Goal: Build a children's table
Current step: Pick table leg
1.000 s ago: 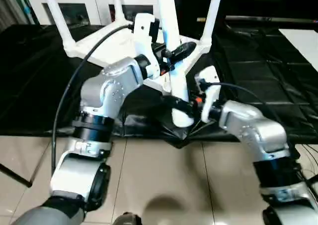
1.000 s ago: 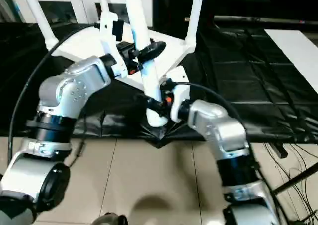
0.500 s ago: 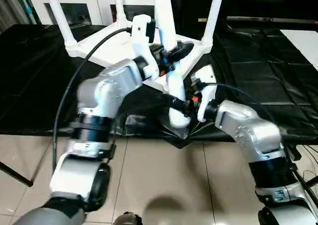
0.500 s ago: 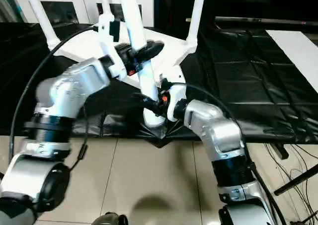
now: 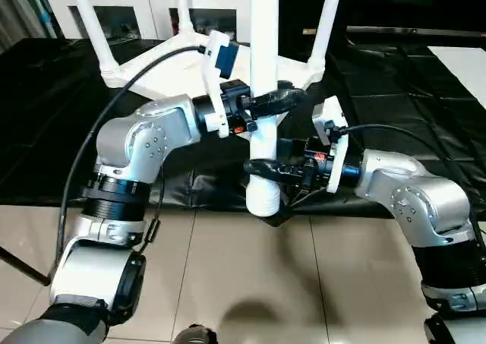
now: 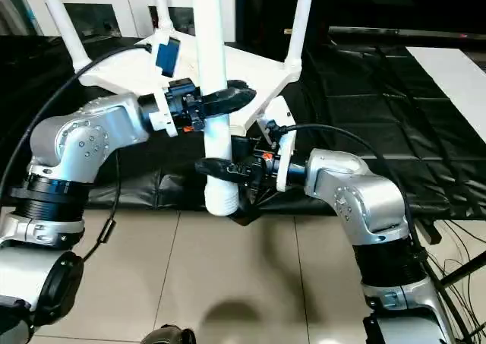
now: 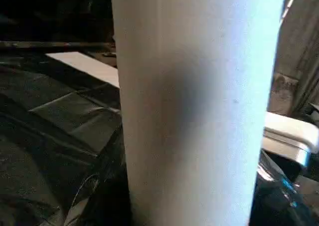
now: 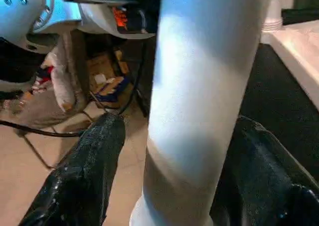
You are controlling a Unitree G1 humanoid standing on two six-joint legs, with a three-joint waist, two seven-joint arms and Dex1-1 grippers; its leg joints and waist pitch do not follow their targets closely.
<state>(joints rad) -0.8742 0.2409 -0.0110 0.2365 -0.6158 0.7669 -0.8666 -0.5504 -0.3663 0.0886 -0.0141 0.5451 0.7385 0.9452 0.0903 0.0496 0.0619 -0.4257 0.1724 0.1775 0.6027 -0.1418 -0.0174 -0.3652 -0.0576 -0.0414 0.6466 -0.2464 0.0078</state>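
Nearest to us, over the beige tiled floor (image 5: 228, 276), we hold a loose white tube leg (image 5: 263, 93) upright, its wide round end hanging just past the near edge of the black sheet (image 5: 395, 108) that covers the low platform. Our right gripper (image 5: 266, 167) reaches in from the right and brackets the lower part of this leg; in the right wrist view its two black fingers (image 8: 84, 171) stand on either side of the tube with daylight between only the left finger and the white surface, so the jaws stand at a medium width around it. A little higher and from the left, our left gripper (image 5: 275, 101) meets the same leg at mid-height; its black fingers wrap across the tube, and the left wrist view has the tube right up against the camera, so we read these jaws as closed on the leg at a medium width. Just beyond the grippers lies the children's table top (image 5: 175, 55), upside down on the black sheet, with three white legs already standing up from its corner sockets, two on the far left and one on the far right. Farthest back, at the left, stands a white cabinet (image 5: 137, 6) with glass doors.
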